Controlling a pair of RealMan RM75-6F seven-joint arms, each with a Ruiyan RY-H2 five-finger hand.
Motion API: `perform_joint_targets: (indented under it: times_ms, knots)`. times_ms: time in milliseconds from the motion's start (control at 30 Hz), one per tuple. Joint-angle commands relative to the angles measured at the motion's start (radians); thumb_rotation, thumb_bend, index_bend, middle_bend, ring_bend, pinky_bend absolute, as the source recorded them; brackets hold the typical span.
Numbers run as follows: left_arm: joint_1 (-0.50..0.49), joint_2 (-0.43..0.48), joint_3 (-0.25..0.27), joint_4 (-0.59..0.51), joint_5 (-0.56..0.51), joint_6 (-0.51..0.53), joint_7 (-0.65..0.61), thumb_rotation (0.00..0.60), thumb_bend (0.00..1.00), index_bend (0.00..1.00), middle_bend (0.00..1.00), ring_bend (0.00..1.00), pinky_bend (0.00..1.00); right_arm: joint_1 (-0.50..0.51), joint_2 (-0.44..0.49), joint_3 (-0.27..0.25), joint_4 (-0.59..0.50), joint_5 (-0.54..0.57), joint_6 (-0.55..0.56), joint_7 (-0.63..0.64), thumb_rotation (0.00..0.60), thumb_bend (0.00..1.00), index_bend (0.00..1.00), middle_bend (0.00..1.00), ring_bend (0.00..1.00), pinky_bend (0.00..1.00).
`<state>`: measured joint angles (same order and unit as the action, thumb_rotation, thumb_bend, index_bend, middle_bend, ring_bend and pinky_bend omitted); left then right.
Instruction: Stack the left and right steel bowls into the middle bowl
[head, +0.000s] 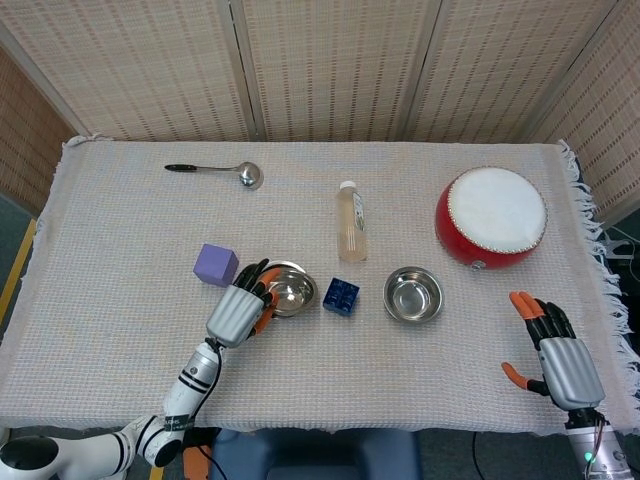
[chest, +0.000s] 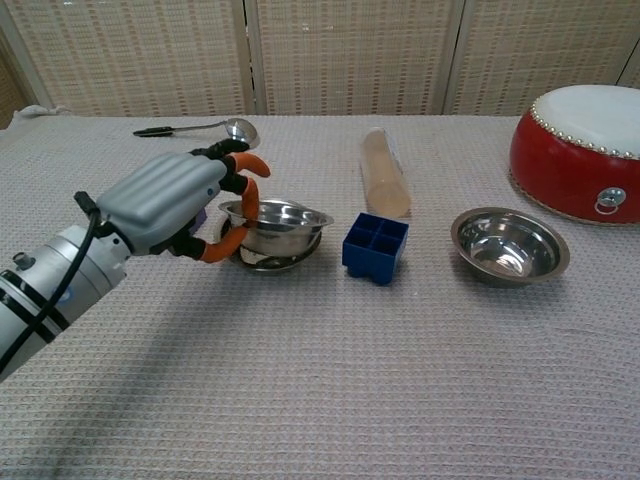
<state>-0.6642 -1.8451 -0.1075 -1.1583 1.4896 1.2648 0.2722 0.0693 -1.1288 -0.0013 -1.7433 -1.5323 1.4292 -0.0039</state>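
bowls: three; one held (chest: 283, 222) above the middle one (chest: 262, 260), one at right (chest: 508, 244)
blocks: two; purple (head: 216, 265), blue (chest: 376, 246)
spoon (head: 212, 171): one
bottle (head: 350, 221): one
drum (head: 492, 217): one
hands: two; left (chest: 175, 204), right (head: 560, 357)
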Motion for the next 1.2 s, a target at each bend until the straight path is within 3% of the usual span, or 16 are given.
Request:
perform_joint_targets:
  times_ms: [33,267,567,700,900,1200]
  knots:
    - [-0.005,0.024,-0.009,-0.038,-0.041,-0.049,0.042,0.6,0.46,0.01,0.0,0.0,0.1,-0.002,0.0,0.001,-0.002,-0.003,0.006,-0.002,0.6,0.13,0.0,0.0,0.0,0.0]
    - [0.004,0.123,-0.016,-0.192,-0.101,-0.114,0.098,0.6,0.42,0.0,0.0,0.0,0.08,0.007,0.0,-0.007,0.012,-0.008,-0.016,-0.023,0.6,0.13,0.0,0.0,0.0,0.0]
    - [0.089,0.317,0.044,-0.4,-0.12,-0.069,0.188,0.6,0.42,0.0,0.0,0.0,0.08,0.056,-0.06,0.006,0.055,0.021,-0.1,-0.139,0.6,0.13,0.0,0.0,0.0,0.0]
    - [0.145,0.364,0.069,-0.412,-0.089,0.002,0.137,0.6,0.42,0.0,0.0,0.0,0.08,0.123,-0.136,0.035,0.149,-0.006,-0.152,-0.167,0.6,0.13,0.02,0.0,0.0,0.0]
    - [0.193,0.408,0.089,-0.389,-0.061,0.048,0.086,0.6,0.42,0.0,0.0,0.0,0.08,0.217,-0.25,0.067,0.283,0.018,-0.262,-0.167,0.6,0.14,0.2,0.0,0.0,0.0]
    - [0.228,0.439,0.089,-0.348,-0.045,0.066,0.017,0.6,0.42,0.0,0.0,0.0,0.08,0.306,-0.408,0.094,0.465,0.039,-0.335,-0.092,0.6,0.21,0.36,0.0,0.0,0.0]
